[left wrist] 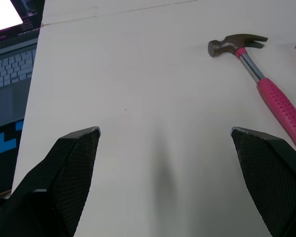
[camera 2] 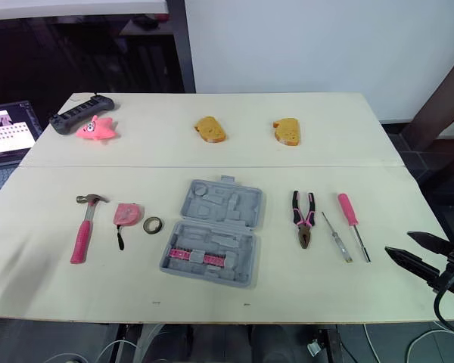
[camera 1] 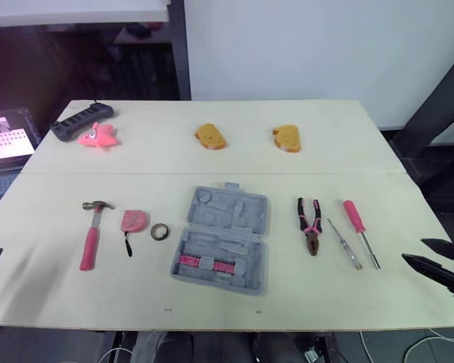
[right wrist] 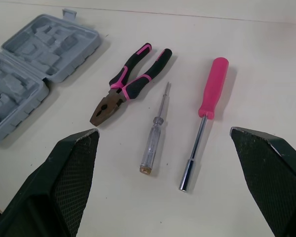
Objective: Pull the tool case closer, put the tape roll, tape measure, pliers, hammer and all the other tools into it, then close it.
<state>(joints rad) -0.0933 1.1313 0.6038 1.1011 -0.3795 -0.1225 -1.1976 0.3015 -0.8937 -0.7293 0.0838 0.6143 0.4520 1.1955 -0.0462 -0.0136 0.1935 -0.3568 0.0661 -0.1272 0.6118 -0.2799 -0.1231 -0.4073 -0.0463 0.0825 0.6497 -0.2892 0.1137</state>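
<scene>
Looking down over the table (camera 1: 234, 155), you had the tool case (camera 1: 221, 240) lying open in the middle of the near half, its lid folded flat toward the far side and a row of pink pieces seated in the nearer tray. To its left, the tape roll (camera 1: 160, 231) sat just beside the case, the tape measure (camera 1: 133, 221) came next, close to the roll, and the hammer (camera 1: 91, 236) lay farthest out with its head pointing away from you. To the right of the case lay the pliers (camera 1: 310, 224), then the clear-handled screwdriver (camera 1: 345, 244), then the pink-handled driver (camera 1: 359, 231), side by side but apart from one another. Your left gripper (left wrist: 165, 131) hung over bare tabletop at the near left edge, its jaws spread wide and holding nothing, with the hammer near it. Your right gripper (right wrist: 163, 131) hung at the near right edge, jaws likewise spread and empty, facing the pliers and both drivers. Along the far side you had a pink star toy (camera 1: 98, 135) touching a black power strip (camera 1: 81, 121), and two yellow bread-like pieces (camera 1: 211, 136) well apart from the tools. A laptop (camera 2: 7, 132) sat off the table's left edge.
</scene>
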